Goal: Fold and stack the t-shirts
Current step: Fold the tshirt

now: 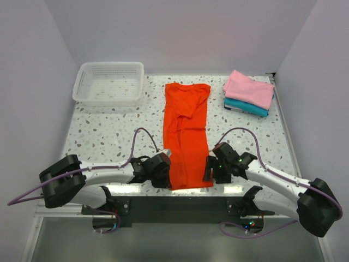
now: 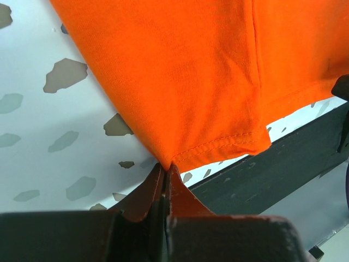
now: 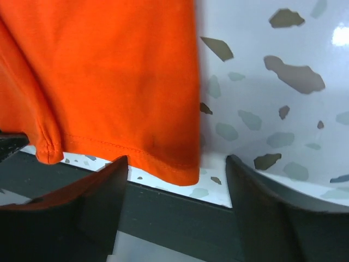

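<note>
The orange-red t-shirt lies as a long narrow strip down the middle of the table, sleeves folded in, hem at the near edge. My left gripper is shut on the hem's near left corner. My right gripper is open at the hem's near right corner, fingers apart on either side of it and not touching the cloth. The light pink t-shirt lies folded on the teal t-shirt at the far right.
A white mesh basket stands at the far left. The table's dark front edge runs just below both hem corners. Purple cables loop over both arms.
</note>
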Robot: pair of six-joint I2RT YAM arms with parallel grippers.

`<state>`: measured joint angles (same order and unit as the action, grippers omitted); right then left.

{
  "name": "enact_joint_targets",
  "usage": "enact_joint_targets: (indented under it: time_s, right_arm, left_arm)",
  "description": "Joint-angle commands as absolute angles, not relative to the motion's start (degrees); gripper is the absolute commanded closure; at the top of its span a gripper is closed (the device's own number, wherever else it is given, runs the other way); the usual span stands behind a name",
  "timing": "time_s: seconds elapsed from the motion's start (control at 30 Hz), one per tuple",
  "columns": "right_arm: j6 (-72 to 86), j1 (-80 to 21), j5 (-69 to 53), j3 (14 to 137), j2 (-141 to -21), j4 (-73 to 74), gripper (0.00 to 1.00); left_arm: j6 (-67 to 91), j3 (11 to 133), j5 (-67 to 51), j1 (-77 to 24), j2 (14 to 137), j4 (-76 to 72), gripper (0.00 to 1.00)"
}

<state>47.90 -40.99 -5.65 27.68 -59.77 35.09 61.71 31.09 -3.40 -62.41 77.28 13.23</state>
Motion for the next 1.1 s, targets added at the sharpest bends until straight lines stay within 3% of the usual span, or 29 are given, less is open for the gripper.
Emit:
enact_joint_targets:
  time_s: [0.0, 0.27, 0.47, 0.6, 0.73, 1.07]
  right_arm:
    - [49.74, -41.31, -6.77, 26.55, -59.94, 30.50, 0.34]
    - [53.43, -41.92, -6.07, 24.70, -59.68, 32.43, 0.48]
    - [55.37, -42.89, -6.33, 22.15, -56.08, 33.40, 0.74]
    - [57.47, -45.25, -7.30, 21.01, -55.29, 31.73, 1.00]
    - [62.57, -52.71, -5.36, 20.74, -53.88, 32.25, 0.99]
    - [66.01, -54.05, -4.83, 20.39, -44.74, 37.61, 1.00]
  left_arm:
    - [59.77, 31.46, -2.99, -62.93, 76.90, 17.14, 1.00]
    - [59.85, 31.29, -4.30, -63.02, 77.08, 16.08, 1.00]
    - [60.03, 30.85, -4.57, -63.02, 76.47, 16.08, 1.00]
    - [59.94, 30.76, -5.10, -63.02, 75.94, 16.43, 1.00]
    - [60.91, 29.45, -5.10, -63.28, 73.31, 17.93, 1.00]
    - [61.79, 26.19, -5.10, -63.54, 66.18, 19.69, 1.00]
